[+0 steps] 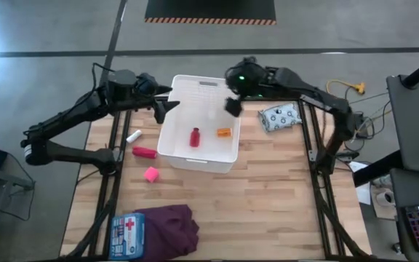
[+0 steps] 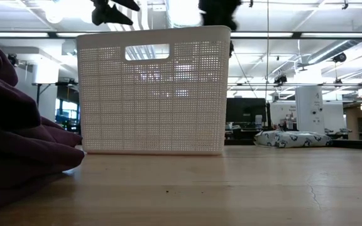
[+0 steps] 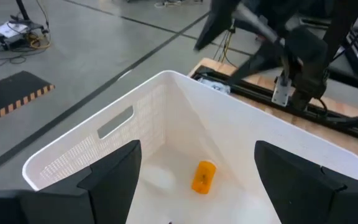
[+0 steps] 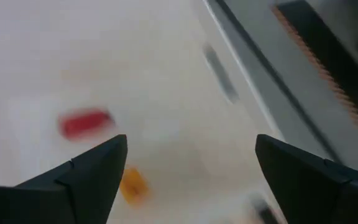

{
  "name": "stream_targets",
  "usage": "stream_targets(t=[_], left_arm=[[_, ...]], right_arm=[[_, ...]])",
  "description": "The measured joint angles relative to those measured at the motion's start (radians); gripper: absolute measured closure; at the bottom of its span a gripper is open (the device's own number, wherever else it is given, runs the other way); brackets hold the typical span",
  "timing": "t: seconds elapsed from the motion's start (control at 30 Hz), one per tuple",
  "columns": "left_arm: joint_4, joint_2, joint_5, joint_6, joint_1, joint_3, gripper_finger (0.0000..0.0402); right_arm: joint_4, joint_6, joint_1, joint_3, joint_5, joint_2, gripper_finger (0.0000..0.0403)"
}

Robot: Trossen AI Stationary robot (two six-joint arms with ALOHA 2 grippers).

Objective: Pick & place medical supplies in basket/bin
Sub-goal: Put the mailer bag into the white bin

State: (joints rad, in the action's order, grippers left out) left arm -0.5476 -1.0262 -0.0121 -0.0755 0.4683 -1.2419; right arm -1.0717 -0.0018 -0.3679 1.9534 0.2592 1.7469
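Medical supplies are lying partly in the white basket (image 1: 172, 138) and partly out on the table (image 1: 282, 189); I am seeing the small red bottle (image 1: 194, 137) and the orange box (image 1: 224, 132) resting apart on the basket floor; the white vial (image 1: 133, 136), the pink-red tube (image 1: 144, 152) and the pink cube (image 1: 150, 174) are sitting on the wood just beside the basket's left wall; the white-blue patterned pouch (image 1: 279, 116) is lying off to the basket's right, and the blue first-aid pouch (image 1: 127, 236) is sitting at the near edge, touching the dark purple cloth (image 1: 170, 229). I am holding the right gripper (image 1: 233, 106) above the basket's far right corner, its fingers (image 4: 86, 171) spread wide with nothing between them; the red bottle and orange box are showing blurred below it. I am keeping the left gripper (image 1: 167, 107) over the basket's far left rim, fingers (image 3: 114, 171) also spread wide and gripping nothing, looking down at the orange box inside.
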Motion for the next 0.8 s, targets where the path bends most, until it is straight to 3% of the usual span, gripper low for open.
stream_targets(t=[0.17, 0.37, 0.47, 0.67, 0.8], left_arm=[[0.012, -0.012, -0.005, 0.015, 0.0, 0.0, 0.0106], [0.031, -0.022, -0.008, 0.018, 0.0, 0.0, 0.0106], [0.044, -0.032, -0.013, 0.018, 0.0, 0.0, 0.0106], [0.051, -0.035, -0.014, 0.01, 0.0, 0.0, 0.0106], [0.051, -0.036, -0.015, -0.011, 0.0, 0.0, 0.0106]], right_arm=[[-0.159, 0.069, -0.062, -0.178, 0.058, -0.152, 0.0061], [-0.173, 0.42, -0.172, -0.476, 0.056, -0.299, 0.0069], [-0.171, 0.581, -0.202, -0.589, 0.041, -0.328, 0.007], [-0.152, 0.699, -0.25, -0.776, 0.005, -0.329, 0.007], [0.032, 0.762, -0.38, -0.912, -0.112, -0.315, 0.0069]])
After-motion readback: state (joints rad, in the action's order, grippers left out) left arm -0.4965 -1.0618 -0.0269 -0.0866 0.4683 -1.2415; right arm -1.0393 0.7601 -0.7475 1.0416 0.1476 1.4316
